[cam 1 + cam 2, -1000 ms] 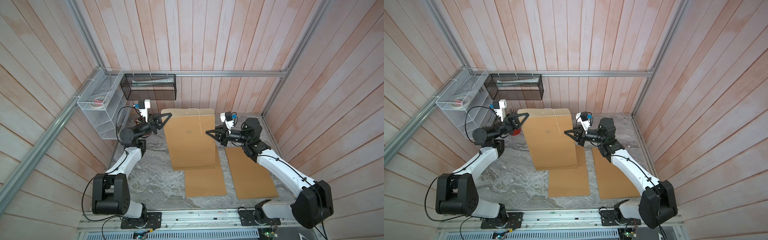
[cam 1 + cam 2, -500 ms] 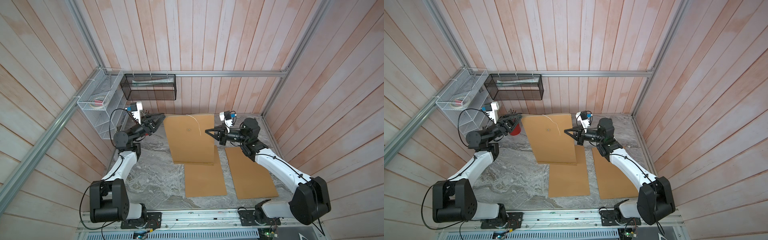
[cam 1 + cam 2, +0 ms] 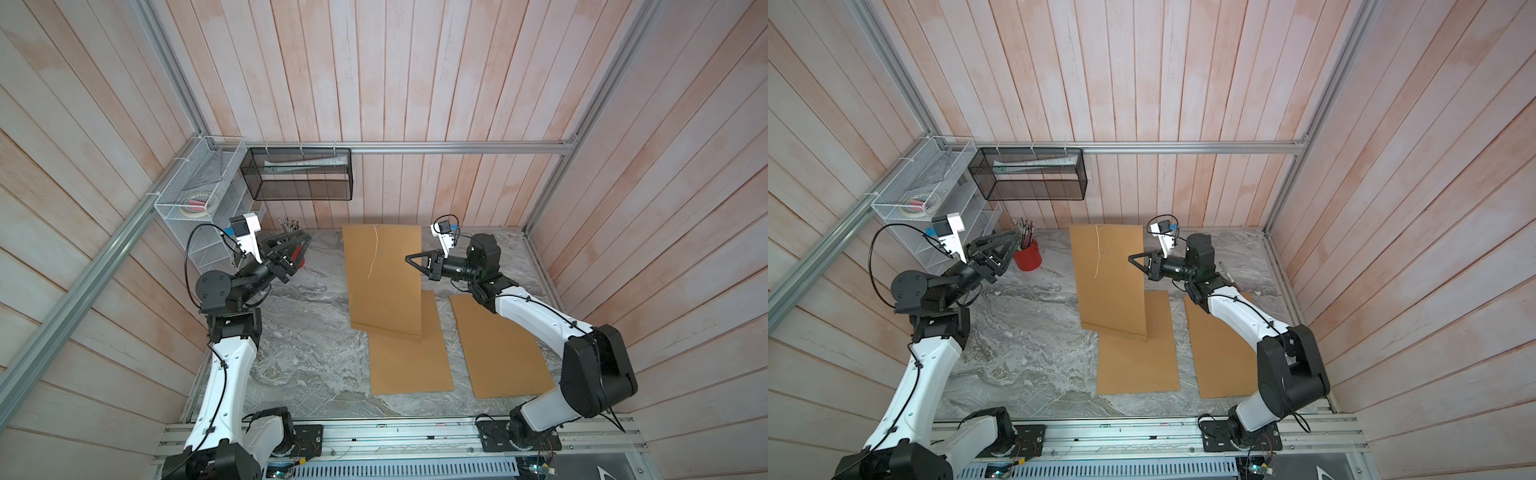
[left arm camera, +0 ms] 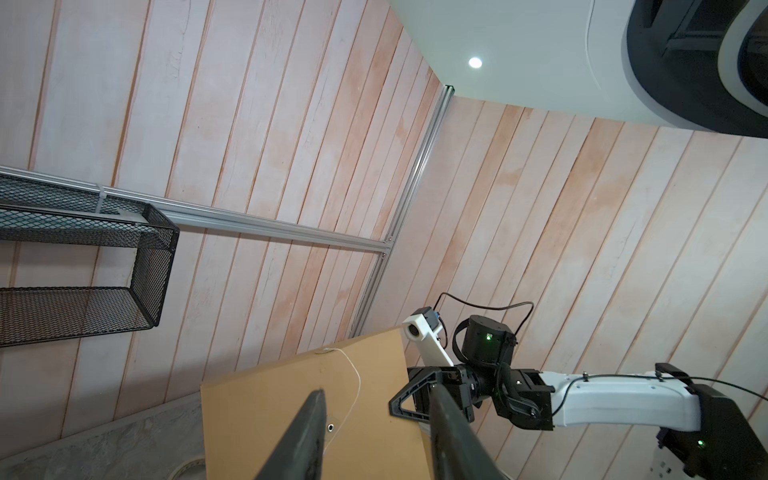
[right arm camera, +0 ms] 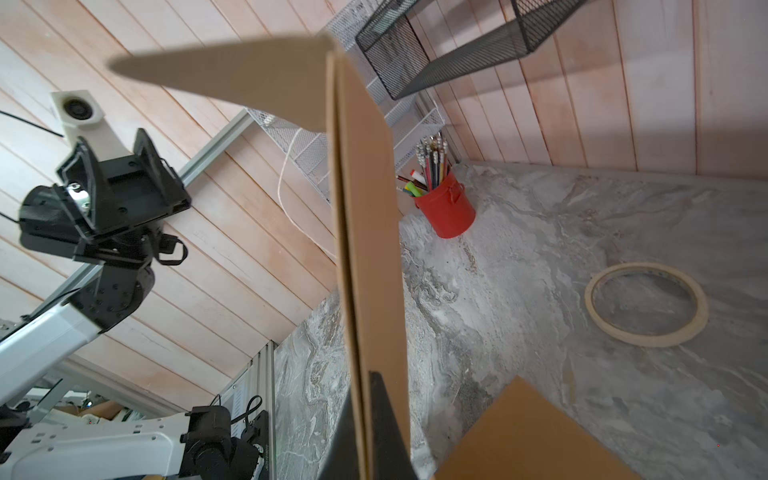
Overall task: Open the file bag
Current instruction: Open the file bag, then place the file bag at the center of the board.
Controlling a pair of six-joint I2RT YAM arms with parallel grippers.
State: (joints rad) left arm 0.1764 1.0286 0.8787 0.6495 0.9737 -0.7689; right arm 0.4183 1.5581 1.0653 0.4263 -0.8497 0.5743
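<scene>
The file bag (image 3: pixel 382 286) (image 3: pixel 1111 286) is a brown paper envelope held up on edge above the marble table (image 3: pixel 307 332). My right gripper (image 3: pixel 409 258) (image 3: pixel 1131 258) (image 5: pixel 365 376) is shut on its right edge. In the right wrist view its flap (image 5: pixel 232 66) stands away from the body. The white string (image 3: pixel 374 253) (image 4: pixel 353 386) hangs loose beside the eyelet (image 4: pixel 331 427). My left gripper (image 3: pixel 305 239) (image 3: pixel 1017 237) (image 4: pixel 376 415) is open, apart from the bag on its left, holding nothing.
Two more brown envelopes (image 3: pixel 409 361) (image 3: pixel 498 345) lie flat under and right of the held one. A red pen cup (image 3: pixel 1027 257) (image 5: pixel 446 208) stands just below the left gripper. A tape ring (image 5: pixel 646 303) lies on the table. A black mesh basket (image 3: pixel 299 178) and white wire rack (image 3: pixel 195 195) hang at the back left.
My left gripper, shut at the bag's upper left corner a second ago, has opened and drawn back to the left. The right gripper still holds the bag.
</scene>
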